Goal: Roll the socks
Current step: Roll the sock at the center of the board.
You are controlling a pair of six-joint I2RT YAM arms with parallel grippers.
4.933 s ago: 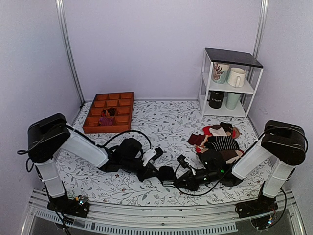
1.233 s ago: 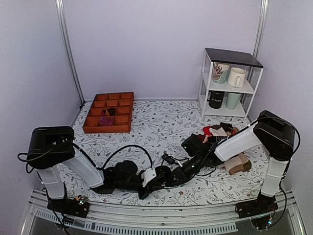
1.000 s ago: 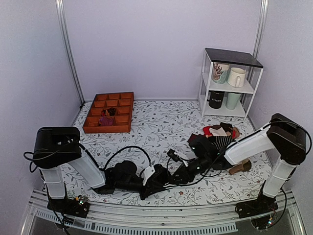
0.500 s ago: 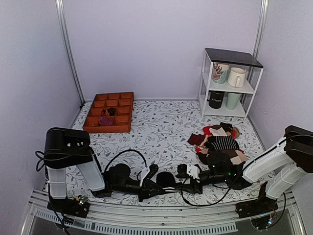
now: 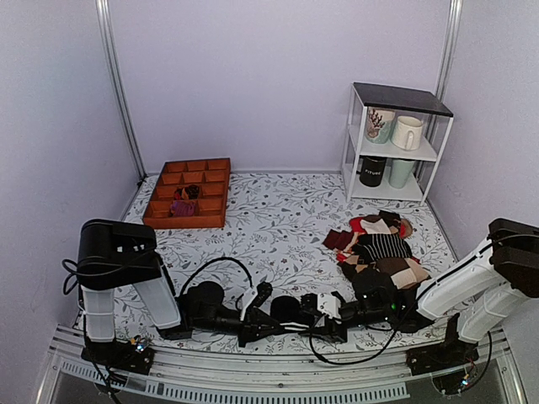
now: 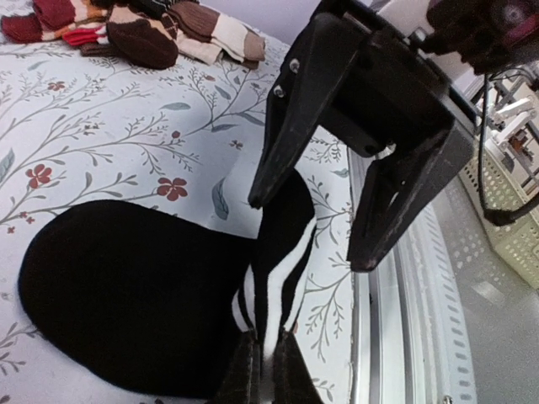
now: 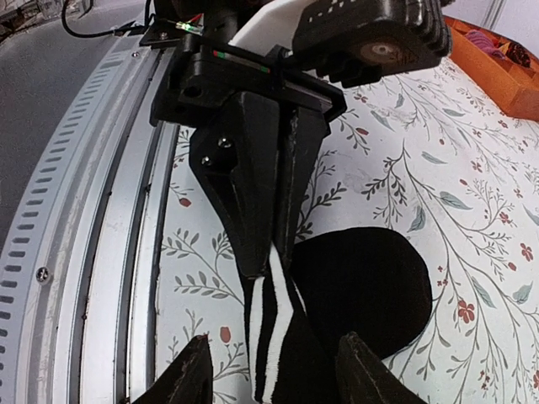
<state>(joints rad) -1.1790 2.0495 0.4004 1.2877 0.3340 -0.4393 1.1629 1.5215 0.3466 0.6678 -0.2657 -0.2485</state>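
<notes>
The socks (image 5: 286, 308) are black with white stripes at the cuff and lie flat by the table's near edge. My left gripper (image 6: 263, 370) is shut on the striped cuff of the socks (image 6: 126, 295), pinching it up into a ridge. My right gripper (image 7: 274, 370) is open and faces the left one. Its two fingers straddle the same cuff end of the socks (image 7: 362, 286) without closing on it. In the top view the left gripper (image 5: 263, 324) and the right gripper (image 5: 307, 316) meet over the socks, both arms stretched low.
A heap of mixed socks (image 5: 379, 244) lies at the right behind the right arm. An orange compartment tray (image 5: 184, 224) sits at the back left, and a white shelf (image 5: 396, 143) with mugs at the back right. The metal rail (image 6: 421, 320) runs right beside the socks.
My right arm is still by the table's near edge, and its gripper has opened around the cuff. The left gripper has stayed shut on the socks.
</notes>
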